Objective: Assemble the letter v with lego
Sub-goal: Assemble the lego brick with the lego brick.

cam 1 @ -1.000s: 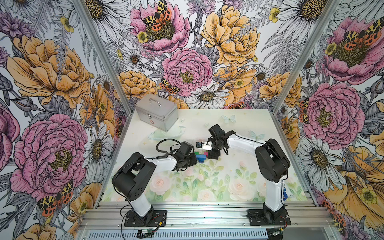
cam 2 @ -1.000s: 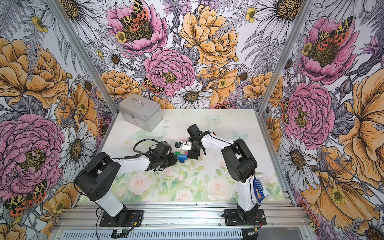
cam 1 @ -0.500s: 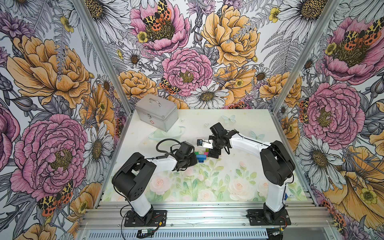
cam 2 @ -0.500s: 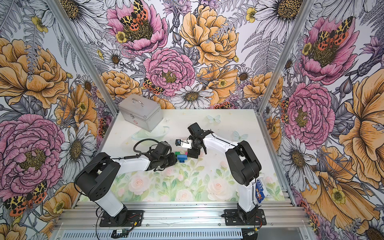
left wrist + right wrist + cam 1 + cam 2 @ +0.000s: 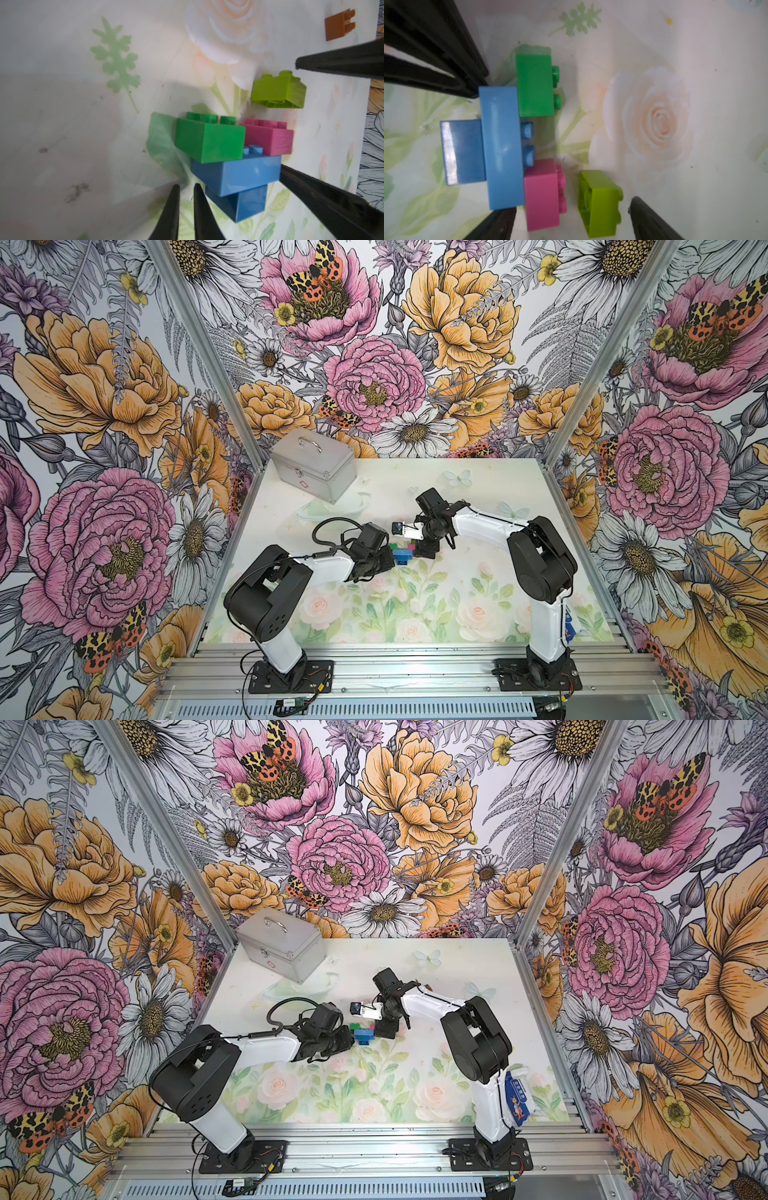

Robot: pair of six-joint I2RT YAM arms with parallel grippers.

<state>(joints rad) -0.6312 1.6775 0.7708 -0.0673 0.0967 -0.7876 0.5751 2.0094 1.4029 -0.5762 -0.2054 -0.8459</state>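
Observation:
The joined lego cluster lies flat on the table: a dark blue brick, a long light blue brick, then a green brick and a pink brick side by side. A loose lime brick lies tilted just past the pink one, not joined. A brown brick lies apart. My left gripper is shut and empty, its tips beside the light blue brick. My right gripper is open, its fingers astride the pink and lime bricks, with a gap to the lime.
A silver metal case stands at the back left of the table. A flat blue packet sits by the right arm's base. The cage's aluminium posts bound the table.
The right arm shifted slightly outward and back while its gripper stayed over the bricks. The left arm and the cluster have not moved.

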